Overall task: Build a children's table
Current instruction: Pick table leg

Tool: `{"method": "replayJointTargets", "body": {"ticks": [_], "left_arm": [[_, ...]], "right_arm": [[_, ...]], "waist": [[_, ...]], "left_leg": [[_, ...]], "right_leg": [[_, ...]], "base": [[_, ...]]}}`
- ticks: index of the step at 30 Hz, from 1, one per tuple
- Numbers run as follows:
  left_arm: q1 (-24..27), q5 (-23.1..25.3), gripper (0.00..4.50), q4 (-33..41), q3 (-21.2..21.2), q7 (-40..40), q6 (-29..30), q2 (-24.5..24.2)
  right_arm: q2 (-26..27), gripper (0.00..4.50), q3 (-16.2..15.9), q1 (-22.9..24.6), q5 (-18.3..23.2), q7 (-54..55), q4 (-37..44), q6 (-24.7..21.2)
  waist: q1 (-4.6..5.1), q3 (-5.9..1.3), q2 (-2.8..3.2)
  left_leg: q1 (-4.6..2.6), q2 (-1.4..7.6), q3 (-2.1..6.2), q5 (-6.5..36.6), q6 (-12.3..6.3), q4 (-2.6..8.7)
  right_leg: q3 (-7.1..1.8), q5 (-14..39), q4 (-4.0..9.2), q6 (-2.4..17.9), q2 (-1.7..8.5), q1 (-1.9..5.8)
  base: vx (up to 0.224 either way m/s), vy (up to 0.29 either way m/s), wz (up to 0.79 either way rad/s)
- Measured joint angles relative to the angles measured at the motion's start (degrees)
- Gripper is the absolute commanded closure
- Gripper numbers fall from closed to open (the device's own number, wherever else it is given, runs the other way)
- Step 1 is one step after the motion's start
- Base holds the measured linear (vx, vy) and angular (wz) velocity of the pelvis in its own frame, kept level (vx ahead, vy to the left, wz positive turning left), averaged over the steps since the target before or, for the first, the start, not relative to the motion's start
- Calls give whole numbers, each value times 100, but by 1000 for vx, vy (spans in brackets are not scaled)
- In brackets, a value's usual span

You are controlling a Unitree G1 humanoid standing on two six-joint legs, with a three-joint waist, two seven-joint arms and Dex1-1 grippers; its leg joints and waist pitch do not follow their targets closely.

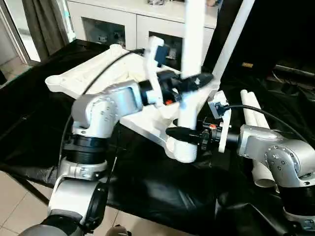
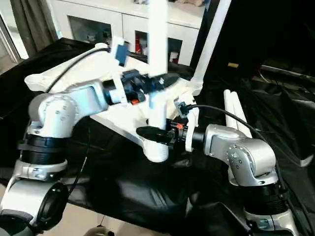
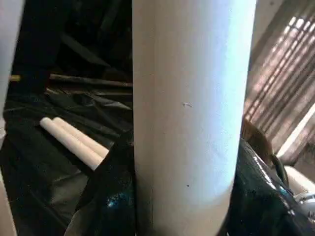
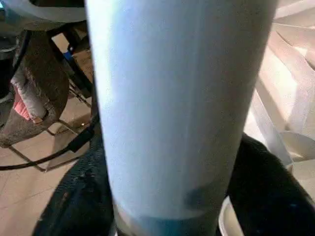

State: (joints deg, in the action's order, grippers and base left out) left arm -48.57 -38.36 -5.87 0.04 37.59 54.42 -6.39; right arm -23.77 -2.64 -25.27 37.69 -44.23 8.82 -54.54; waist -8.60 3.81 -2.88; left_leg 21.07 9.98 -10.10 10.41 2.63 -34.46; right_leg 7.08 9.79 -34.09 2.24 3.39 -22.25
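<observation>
Four white legs: one upright leg (image 1: 193, 59) held at a corner socket, a second leg (image 1: 231, 39) standing at the far corner, and two spare legs (image 1: 256, 132) lying side by side. One table top (image 1: 98, 73). Two end effectors, left (image 1: 189, 81) and right (image 1: 182, 132).

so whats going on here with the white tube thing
A humanoid robot is putting together a children's table. The white tabletop lies upside down on a black-draped work table. Both grippers have an upright leg between their jaws at the near corner socket: the left gripper higher up, the right gripper just above the socket. Another leg already stands at a corner behind. Two spare legs lie on the cloth.
</observation>
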Motion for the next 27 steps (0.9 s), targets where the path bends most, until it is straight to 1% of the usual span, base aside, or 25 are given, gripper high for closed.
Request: {"method": "replayJointTargets", "body": {"ticks": [9,13,17,21,27], "left_arm": [[0,108,266,-1,-101,95,-149,-99],[0,109,266,-1,-109,104,-182,-102],[0,109,266,0,-121,170,-182,-105],[1,109,266,0,-233,210,-182,-116],[1,109,267,0,-251,217,-183,-123]], "right_arm": [[-161,147,-52,0,2,-66,0,-158],[-170,147,-119,0,-10,-59,0,-159],[-169,147,-121,0,-10,-55,0,-159],[-161,147,-121,-1,-10,-49,-1,-158],[-158,147,-121,-1,-8,-19,-3,-158]], "waist": [[3,-2,-20],[6,-1,-28],[3,-1,-34],[-3,-2,-39],[1,-2,-39]], "left_leg": [[0,0,0,0,0,0],[1,0,0,0,0,0],[1,0,0,0,0,0],[1,0,0,0,0,-1],[0,0,0,0,0,-1]], "right_leg": [[0,0,0,-1,0,0],[0,0,0,0,0,0],[0,0,0,-1,0,0],[0,0,0,0,0,0],[0,0,-1,0,0,0]], "base": [[0,0,0],[0,0,0],[0,0,0],[0,0,0],[0,0,0]]}}
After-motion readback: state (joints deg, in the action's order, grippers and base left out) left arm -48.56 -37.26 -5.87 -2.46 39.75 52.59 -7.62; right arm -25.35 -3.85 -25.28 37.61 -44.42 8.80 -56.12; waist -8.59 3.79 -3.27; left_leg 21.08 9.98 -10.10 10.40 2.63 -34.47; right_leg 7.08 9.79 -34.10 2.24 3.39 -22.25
